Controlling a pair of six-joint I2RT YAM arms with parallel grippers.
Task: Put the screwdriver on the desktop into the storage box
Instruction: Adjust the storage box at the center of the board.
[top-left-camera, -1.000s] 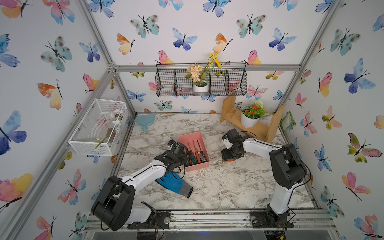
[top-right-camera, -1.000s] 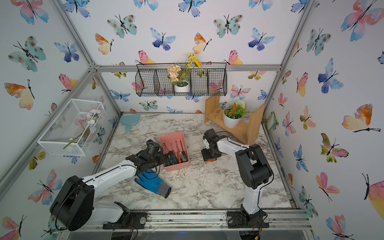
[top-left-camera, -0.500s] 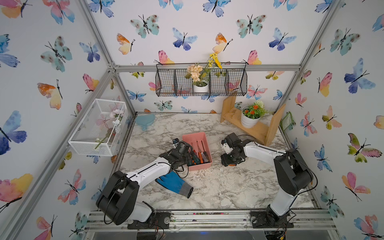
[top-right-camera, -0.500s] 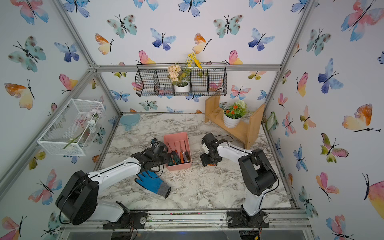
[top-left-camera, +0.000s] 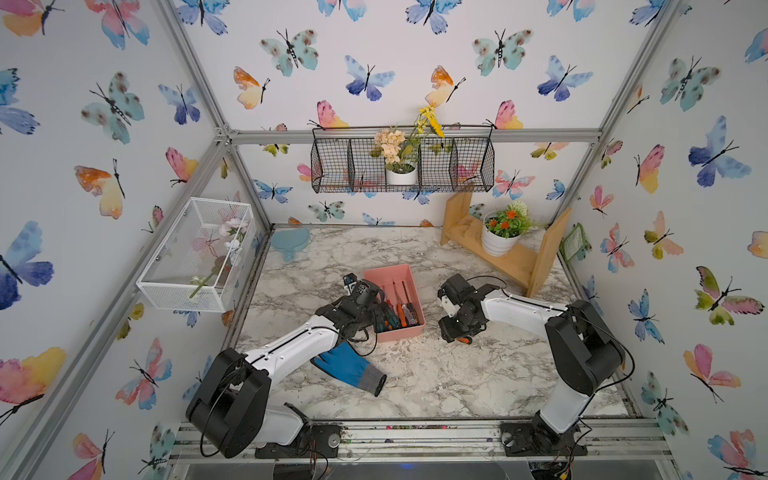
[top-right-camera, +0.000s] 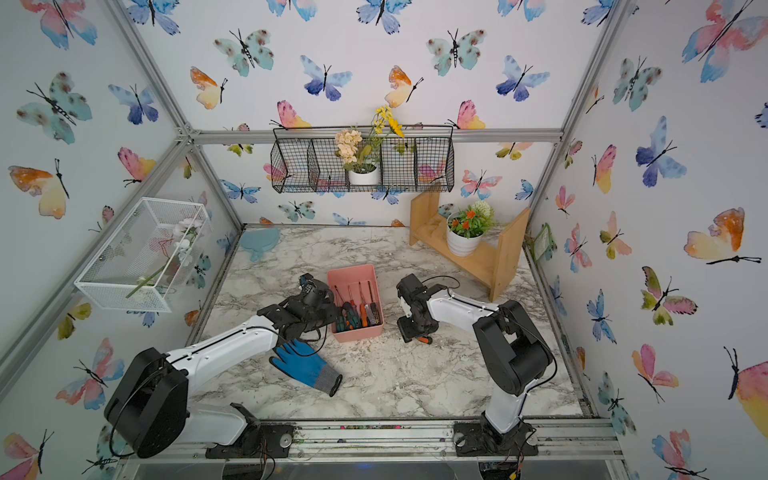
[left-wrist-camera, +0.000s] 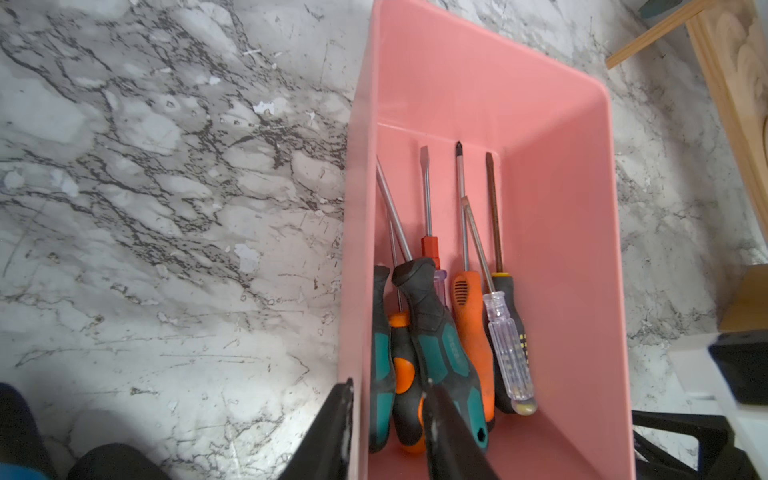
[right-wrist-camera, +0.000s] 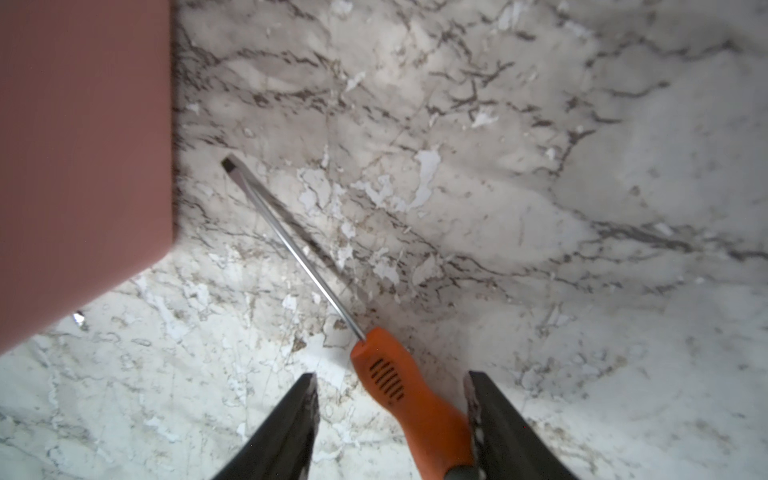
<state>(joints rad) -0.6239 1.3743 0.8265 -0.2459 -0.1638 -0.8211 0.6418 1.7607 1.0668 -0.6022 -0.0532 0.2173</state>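
Two nearly identical top views look from high above the 6 o'clock edge, down and toward 12 o'clock, taking in the whole desktop. My left wrist camera peers close into the storage box at centre. My right wrist camera stares close down at the desktop at the box's 3 o'clock; both wrist views share that box.

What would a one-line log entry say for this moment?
left gripper: open over storage box edge | right gripper: open astride orange screwdriver on desktop | box: several stored screwdrivers
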